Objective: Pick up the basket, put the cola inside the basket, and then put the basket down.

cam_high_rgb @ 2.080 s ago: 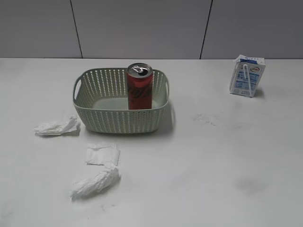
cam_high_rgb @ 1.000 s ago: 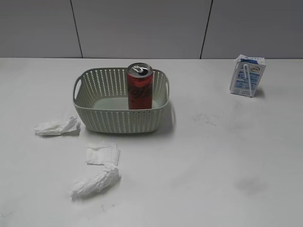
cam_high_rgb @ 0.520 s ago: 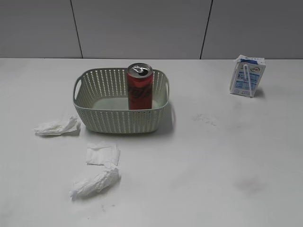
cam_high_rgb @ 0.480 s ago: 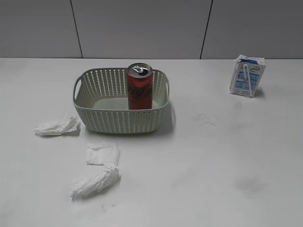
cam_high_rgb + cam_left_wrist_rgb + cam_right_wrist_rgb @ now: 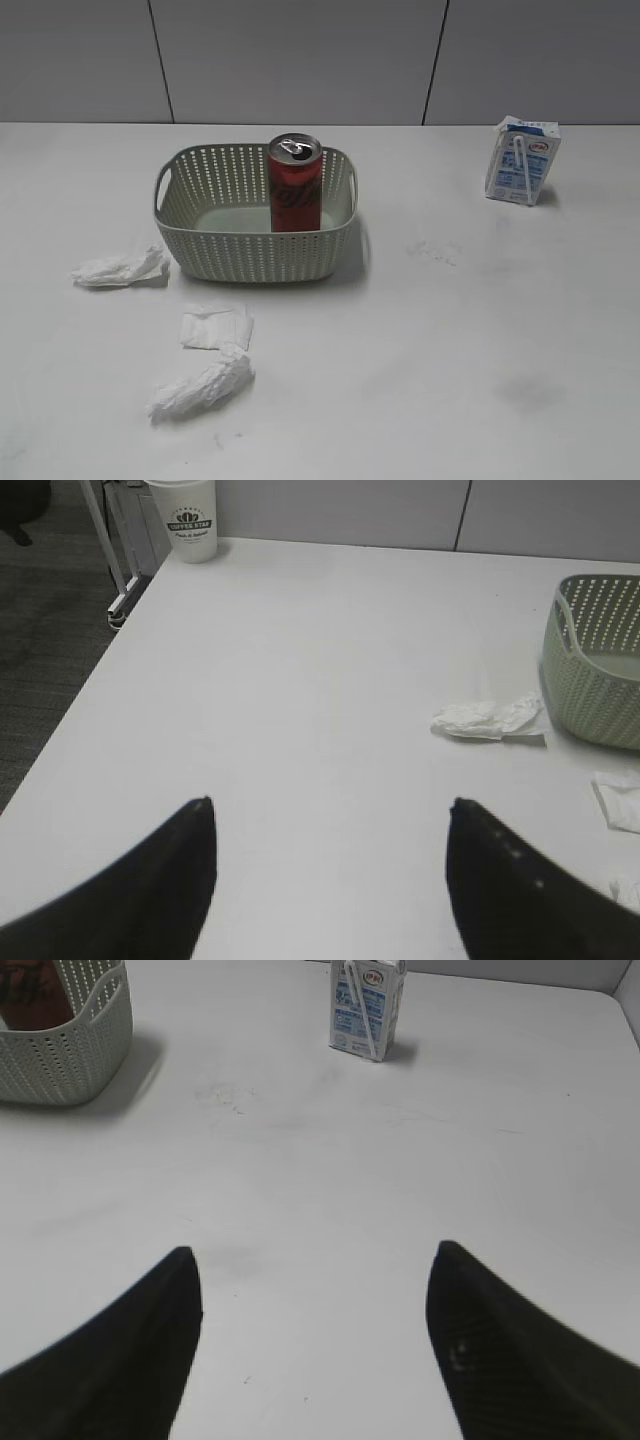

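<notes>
The pale sage-green basket (image 5: 255,250) stands on the white table, left of centre in the exterior view. The red cola can (image 5: 294,185) stands upright inside it, toward its right side. The basket also shows at the right edge of the left wrist view (image 5: 600,670) and at the top left of the right wrist view (image 5: 65,1055). My left gripper (image 5: 330,805) is open and empty over bare table, well left of the basket. My right gripper (image 5: 310,1250) is open and empty, well right of the basket. Neither gripper shows in the exterior view.
Crumpled tissues lie left of the basket (image 5: 120,268) and in front of it (image 5: 212,326) (image 5: 200,386). A white-and-blue drink carton (image 5: 521,160) stands at the back right. A paper coffee cup (image 5: 183,518) stands at the table's far left corner, by the table edge (image 5: 90,690).
</notes>
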Motion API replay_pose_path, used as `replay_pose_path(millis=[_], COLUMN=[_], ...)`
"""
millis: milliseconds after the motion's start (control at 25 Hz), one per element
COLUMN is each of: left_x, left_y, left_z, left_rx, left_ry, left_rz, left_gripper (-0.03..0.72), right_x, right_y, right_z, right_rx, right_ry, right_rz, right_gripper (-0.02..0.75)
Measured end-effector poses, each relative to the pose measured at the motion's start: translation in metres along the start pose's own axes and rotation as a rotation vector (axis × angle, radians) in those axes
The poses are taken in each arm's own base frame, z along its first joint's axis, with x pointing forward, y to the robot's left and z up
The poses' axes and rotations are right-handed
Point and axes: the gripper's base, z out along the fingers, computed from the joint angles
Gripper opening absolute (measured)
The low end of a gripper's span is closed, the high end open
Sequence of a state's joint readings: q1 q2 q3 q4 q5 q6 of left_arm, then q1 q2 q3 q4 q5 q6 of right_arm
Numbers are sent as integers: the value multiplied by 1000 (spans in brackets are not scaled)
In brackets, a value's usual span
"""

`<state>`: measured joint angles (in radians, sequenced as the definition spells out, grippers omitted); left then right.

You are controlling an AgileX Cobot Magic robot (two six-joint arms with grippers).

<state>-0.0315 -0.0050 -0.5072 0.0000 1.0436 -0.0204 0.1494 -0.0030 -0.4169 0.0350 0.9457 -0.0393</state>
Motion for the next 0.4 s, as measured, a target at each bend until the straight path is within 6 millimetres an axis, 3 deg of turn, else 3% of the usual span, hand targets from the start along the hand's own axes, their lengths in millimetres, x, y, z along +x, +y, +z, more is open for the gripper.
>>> replay_pose_path(millis=[400], left_x=[0], left_y=[0], left_z=[0], left_rx=[0], left_ry=[0], left_rz=[0], left_gripper=[543], right_x=[0], right_y=[0], right_z=[0], right_rx=[0], right_ry=[0], right_rz=[0], right_gripper=[531])
